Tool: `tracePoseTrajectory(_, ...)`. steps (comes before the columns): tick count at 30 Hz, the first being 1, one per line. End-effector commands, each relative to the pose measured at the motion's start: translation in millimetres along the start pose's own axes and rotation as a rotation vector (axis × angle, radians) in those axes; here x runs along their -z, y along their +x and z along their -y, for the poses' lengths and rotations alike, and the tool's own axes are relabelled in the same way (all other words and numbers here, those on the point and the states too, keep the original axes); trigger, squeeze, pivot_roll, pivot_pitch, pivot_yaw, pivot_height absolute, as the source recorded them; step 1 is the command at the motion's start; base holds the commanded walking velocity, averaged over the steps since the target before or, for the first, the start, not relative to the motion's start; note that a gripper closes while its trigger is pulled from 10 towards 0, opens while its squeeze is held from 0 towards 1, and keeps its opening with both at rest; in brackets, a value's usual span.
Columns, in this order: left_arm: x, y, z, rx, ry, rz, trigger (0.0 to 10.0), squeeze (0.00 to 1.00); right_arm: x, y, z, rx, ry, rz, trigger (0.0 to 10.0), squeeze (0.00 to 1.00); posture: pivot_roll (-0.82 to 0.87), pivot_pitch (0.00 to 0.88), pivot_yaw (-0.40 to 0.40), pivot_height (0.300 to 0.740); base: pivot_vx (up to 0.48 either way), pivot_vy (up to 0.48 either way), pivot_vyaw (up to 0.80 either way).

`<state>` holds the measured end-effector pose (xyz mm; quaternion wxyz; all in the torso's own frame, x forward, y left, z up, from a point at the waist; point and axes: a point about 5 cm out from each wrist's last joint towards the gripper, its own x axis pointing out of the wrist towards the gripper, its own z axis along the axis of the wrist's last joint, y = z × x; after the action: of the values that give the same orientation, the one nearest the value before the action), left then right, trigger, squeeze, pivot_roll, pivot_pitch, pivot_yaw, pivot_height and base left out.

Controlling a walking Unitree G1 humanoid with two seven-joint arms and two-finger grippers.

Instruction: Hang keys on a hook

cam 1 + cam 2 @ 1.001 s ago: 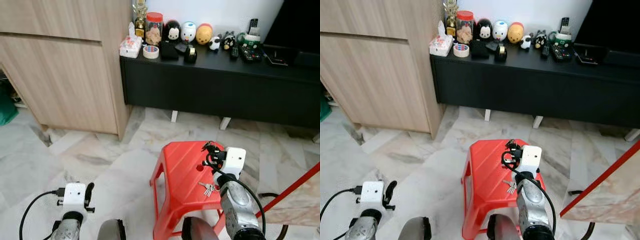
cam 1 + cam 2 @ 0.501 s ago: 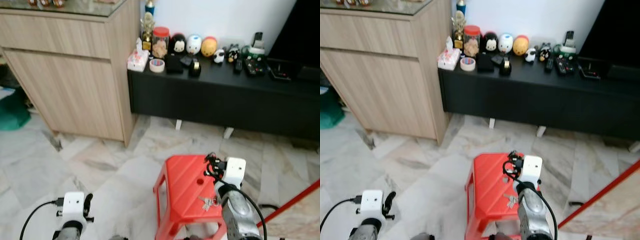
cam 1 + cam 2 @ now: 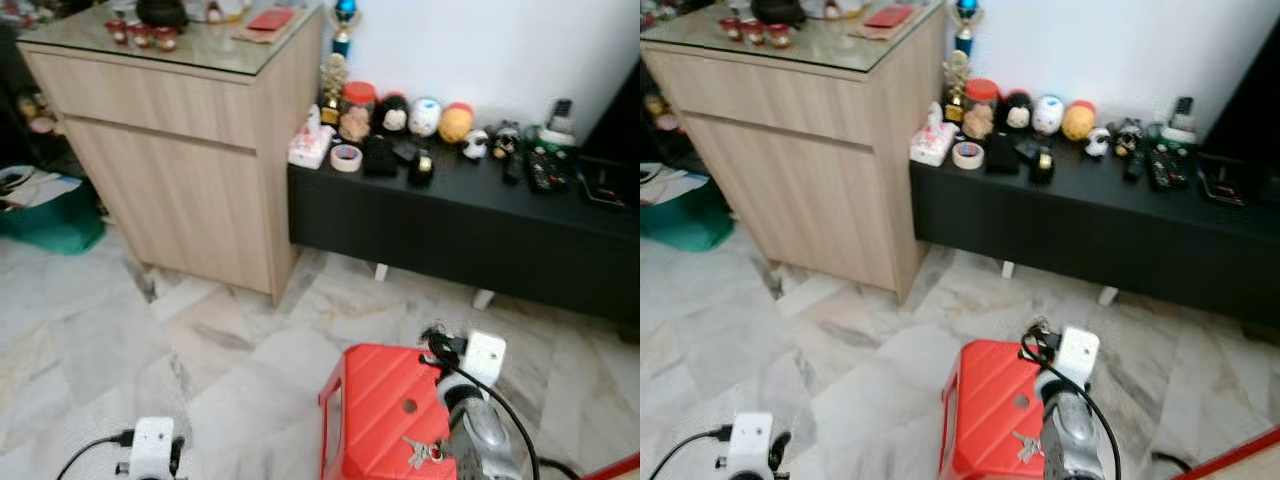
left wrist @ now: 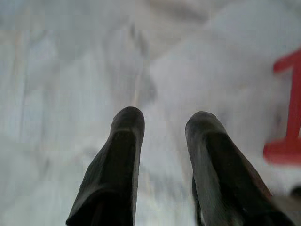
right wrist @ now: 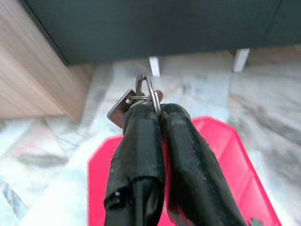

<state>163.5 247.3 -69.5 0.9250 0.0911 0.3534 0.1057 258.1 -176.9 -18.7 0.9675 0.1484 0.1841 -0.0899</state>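
My right gripper (image 5: 150,115) is shut on a metal key ring (image 5: 146,92) with a flat metal piece hanging from it. It is held over the red plastic stool (image 3: 380,415), pointing toward the black console. In the head view the right gripper (image 3: 436,341) sits above the stool's far edge. A small bunch of keys (image 3: 424,452) shows beside my forearm over the stool top; I cannot tell whether it joins the ring. My left gripper (image 4: 164,125) is open, low over the marble floor, holding nothing.
A long black console (image 3: 480,225) with toys, tape and remotes runs along the white wall ahead. A tall wooden cabinet (image 3: 190,150) with a glass top stands to its left. A green bag (image 3: 50,215) lies at far left. Marble floor (image 3: 150,340) surrounds the stool.
The camera has lifted and shifted, so the cabinet top and wall now show and the stool sits lower in the picture. My right gripper still holds the key ring over the stool.
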Motion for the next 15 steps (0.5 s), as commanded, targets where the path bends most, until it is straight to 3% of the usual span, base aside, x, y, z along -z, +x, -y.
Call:
tracePoseTrajectory(1, 13.7, -5.2, 1.8, -0.004, -0.004, -0.055, 10.0, 0.0, 1.0, -2.0, 7.2, 0.022, -0.015, 0.004, 10.0, 0.0, 0.11, 0.0, -0.079, 0.74, 0.0, 0.0, 0.0)
tracePoseTrajectory(10, 29.6, -11.6, 10.3, 0.027, -0.02, -0.129, 10.0, 0.0, -2.5, 1.3, 5.4, 0.021, -0.003, 0.014, 10.0, 0.0, 0.09, 0.0, -0.079, 0.74, 0.0, 0.0, 0.0)
tracePoseTrajectory(15, 23.0, -8.2, 12.4, 0.026, -0.034, -0.111, 10.0, 0.0, -11.4, 6.5, 1.1, -0.009, -0.022, 0.035, 10.0, 0.0, 0.09, 0.0, -0.083, 0.74, -0.281, 0.0, 0.0)
